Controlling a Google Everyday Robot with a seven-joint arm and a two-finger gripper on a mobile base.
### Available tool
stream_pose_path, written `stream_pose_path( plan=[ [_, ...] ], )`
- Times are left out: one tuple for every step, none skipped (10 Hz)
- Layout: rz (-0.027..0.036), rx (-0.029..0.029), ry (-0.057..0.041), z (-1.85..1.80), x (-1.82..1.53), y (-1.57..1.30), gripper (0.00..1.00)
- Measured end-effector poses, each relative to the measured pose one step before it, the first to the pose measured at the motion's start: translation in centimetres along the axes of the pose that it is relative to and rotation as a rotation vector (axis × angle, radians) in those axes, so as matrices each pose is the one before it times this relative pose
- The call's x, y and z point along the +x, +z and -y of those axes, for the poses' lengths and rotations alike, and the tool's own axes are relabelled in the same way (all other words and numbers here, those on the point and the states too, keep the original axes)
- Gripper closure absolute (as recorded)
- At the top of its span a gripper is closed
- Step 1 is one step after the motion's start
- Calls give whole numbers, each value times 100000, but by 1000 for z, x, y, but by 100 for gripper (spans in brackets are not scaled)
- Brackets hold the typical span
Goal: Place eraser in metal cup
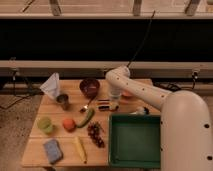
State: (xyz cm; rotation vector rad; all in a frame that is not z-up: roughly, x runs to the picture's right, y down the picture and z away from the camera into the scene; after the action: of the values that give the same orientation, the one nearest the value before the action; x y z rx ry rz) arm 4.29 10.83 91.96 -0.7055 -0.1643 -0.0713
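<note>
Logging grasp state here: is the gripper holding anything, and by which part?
It cannot be told. The gripper is down at the right end of the eraser, which lies on the table; a grip on it does not show.

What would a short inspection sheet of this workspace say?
Surface: wooden table, crowded.
Job's things: eraser lies flat on the table, right of the metal cup, not in it.
Clutter: bowl, green cup, sponge, banana, grapes, tray.
Gripper: gripper low at the eraser's right end.
Cables: black cable rises behind the arm.
Surroundings: rail, dark wall behind.
</note>
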Motion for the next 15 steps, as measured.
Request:
stream_pose_path(
  plan=[
    [76,-4362,-149,-280,260,-244,85],
    [283,-1411,-494,-144,-169,-186,93],
    [254,-995,-366,-156,-28,-305,98],
    [108,-434,-1001,-371,-49,-787,100],
    [359,328,-1403,-296,-421,-1257,100],
    [274,288,-1335,-325,-508,-1349,100],
    [713,1330,-1698,-167,-868,-1839,100],
    [584,1056,-2269,-289,-998,-2131,100],
    [1227,1438,-2488,-47,-996,-2016,100],
    [194,-34,-812,-79,-308,-395,100],
    [-192,-300,128,-96,125,-3,100],
    [-45,-146,-78,-25,-28,46,100],
    [67,176,21,42,-13,-38,100],
    [47,78,72,9,31,6,100],
    [16,83,-91,24,-54,20,100]
  ],
)
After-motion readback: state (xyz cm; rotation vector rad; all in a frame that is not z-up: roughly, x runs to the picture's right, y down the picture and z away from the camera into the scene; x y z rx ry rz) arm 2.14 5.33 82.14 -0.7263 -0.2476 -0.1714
